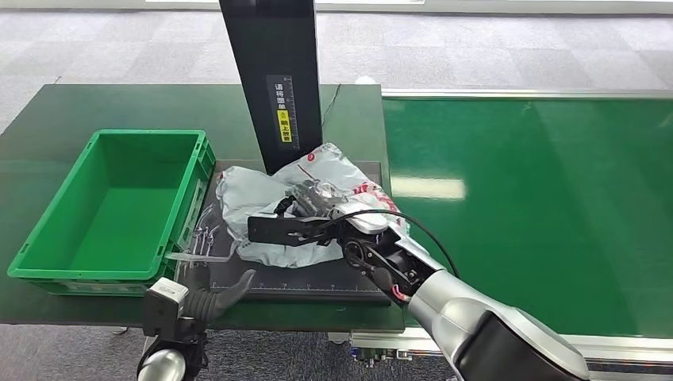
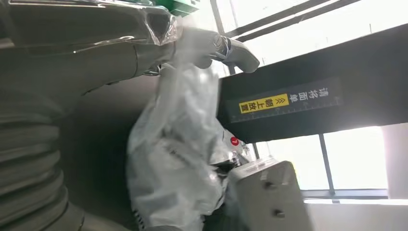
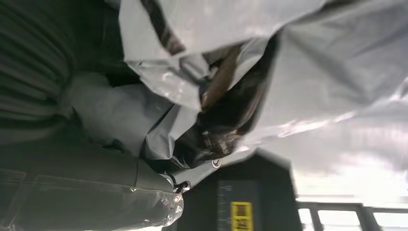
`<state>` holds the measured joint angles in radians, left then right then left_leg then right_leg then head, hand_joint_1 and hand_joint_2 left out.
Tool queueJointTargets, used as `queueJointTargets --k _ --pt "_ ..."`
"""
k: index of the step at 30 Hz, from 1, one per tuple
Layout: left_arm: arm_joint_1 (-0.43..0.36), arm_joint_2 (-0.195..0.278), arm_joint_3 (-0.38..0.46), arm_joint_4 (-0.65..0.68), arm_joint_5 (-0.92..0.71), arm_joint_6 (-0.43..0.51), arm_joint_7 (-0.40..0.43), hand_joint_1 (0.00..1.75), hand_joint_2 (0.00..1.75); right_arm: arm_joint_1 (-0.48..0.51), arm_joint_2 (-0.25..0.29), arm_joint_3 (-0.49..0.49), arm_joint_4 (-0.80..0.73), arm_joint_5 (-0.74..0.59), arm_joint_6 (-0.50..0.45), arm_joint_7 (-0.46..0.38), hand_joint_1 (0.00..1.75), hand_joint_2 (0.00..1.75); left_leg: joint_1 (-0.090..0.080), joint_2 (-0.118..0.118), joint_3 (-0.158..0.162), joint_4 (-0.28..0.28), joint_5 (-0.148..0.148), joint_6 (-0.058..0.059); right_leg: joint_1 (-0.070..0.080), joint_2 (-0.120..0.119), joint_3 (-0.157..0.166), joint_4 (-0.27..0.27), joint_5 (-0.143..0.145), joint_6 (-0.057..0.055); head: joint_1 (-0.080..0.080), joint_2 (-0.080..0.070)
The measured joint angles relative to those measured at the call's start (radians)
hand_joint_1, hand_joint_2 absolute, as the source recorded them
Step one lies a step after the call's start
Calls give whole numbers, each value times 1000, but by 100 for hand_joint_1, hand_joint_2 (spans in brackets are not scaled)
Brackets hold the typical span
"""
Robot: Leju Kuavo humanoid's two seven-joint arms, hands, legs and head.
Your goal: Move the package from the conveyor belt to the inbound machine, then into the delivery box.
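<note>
One package (image 1: 305, 205) on inbound machine (image 1: 361, 278), gripped by right hand (image 1: 317, 226); left hand (image 1: 210, 295) spread, empty. Next: lift across into delivery box (image 1: 48, 230).

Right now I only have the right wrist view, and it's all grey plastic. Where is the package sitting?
Observer: The package lies on the inbound machine's dark platform, at the foot of its black column. The right hand grips it.
Operator: Where's the box?
Observer: The green delivery box stands beside the platform, on the robot's left.
Operator: Left hand in the way?
Observer: No. The left hand is low at the table's near edge, by the box's near corner, holding nothing.
</note>
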<state>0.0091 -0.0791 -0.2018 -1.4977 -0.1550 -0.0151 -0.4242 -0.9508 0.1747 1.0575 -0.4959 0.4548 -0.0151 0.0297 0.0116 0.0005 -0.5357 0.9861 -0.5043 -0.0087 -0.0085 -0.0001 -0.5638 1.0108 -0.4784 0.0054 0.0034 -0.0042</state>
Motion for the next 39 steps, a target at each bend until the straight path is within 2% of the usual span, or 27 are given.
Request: queueJointTargets --k 8,9,10,12,13,14,15,17,19,23,26,29,32,39 --pt "-2 -1 -5 -3 -5 5 4 0 175 -5 -13 34 19 13 -2 10 175 175 0 0 0 0 0 0 0 0 0 0 0 0 0 0" --pt "-3 0 -4 -4 -12 19 4 0 175 -5 -13 36 22 13 3 10 162 175 0 0 0 0 0 0 0 0 0 0 0 0 0 0" --pt "-3 0 -1 -7 -21 44 4 0 175 -5 -13 37 24 13 9 10 138 175 0 0 0 0 0 0 0 0 0 0 0 0 0 0" --pt "2 -1 17 -23 -50 141 -6 0 175 -4 -13 38 29 12 23 5 57 175 0 0 0 0 0 0 0 0 0 0 0 0 0 0" --pt "8 -2 34 -37 -66 205 -15 0 175 -3 -14 37 31 10 29 -2 26 175 0 0 0 0 0 0 0 0 0 0 0 0 0 0" --pt "16 -4 55 -54 -81 274 -28 0 175 0 -15 35 35 6 33 -13 7 175 0 0 0 0 0 0 0 0 0 0 0 0 0 0" --pt "24 -6 78 -73 -93 335 -42 0 175 5 -17 30 38 -2 36 -29 0 175 0 0 0 0 0 0 0 0 0 0 0 0 0 0" --pt "37 -13 116 -112 -110 425 -68 0 175 21 -19 12 41 -34 29 -82 0 175 0 0 0 0 0 0 0 0 0 0 0 0 0 0" --pt "44 -21 138 -145 -121 466 -81 0 175 47 -21 -27 33 -105 0 -190 0 175 0 0 0 0 0 0 0 0 0 0 0 0 0 0" --pt "38 -27 146 -168 -127 477 -80 0 175 133 -36 -173 -79 -295 -33 -489 0 175 0 0 0 0 0 0 0 0 0 0 0 0 0 0" --pt "30 -27 146 -166 -126 470 -78 0 175 219 -58 -279 -230 -369 -34 -601 0 175 0 0 0 0 0 0 0 0 0 0 0 0 0 0" --pt "24 -25 142 -163 -126 451 -74 0 175 304 -73 -381 -389 -434 -73 -655 0 175 0 0 0 0 0 0 0 0 -1 0 0 0 0 0" --pt "21 -22 134 -160 -132 437 -59 0 175 369 -81 -468 -534 -480 -129 -670 0 175 0 0 0 0 0 0 0 0 -1 0 0 0 0 0" --pt "49 -14 104 -161 -184 384 -15 0 175 522 -94 -602 -791 -552 -232 -703 0 175 0 0 0 0 -1 0 0 0 -1 -1 -1 0 0 0"
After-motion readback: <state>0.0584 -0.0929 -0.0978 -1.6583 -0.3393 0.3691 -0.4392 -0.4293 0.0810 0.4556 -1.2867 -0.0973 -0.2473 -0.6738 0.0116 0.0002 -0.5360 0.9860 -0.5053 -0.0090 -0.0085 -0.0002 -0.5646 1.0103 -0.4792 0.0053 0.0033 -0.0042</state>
